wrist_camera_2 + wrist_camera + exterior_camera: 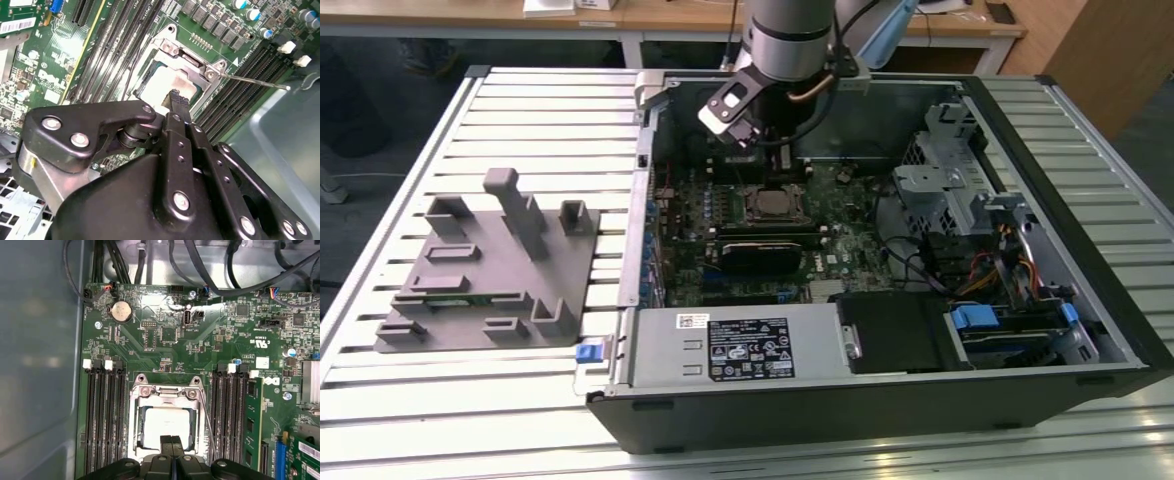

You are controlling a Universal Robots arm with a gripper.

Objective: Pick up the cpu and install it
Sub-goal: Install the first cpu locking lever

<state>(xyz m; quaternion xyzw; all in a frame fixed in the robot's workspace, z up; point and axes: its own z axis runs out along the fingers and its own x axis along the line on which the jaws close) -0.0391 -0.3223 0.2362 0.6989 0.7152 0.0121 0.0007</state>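
The end effector is seen with its two fingers pinched together, nothing gripped between them, tips parked right over one edge of the cpu; whether the tips are actually touching the lid can't be told. The cpu is already sat flat in the socket, with the metal frame laid around its pale top. A thin lever is seen sticking out sideways from the frame, not tucked in. Memory slots are lined up on both sides of the socket, and a coin cell is mounted further up the board. In the exterior view, the arm is reached down into the open case, which is laid on its side on the slatted desk, and a grey fixture is left on the desk at that view's left, well apart from the arm.
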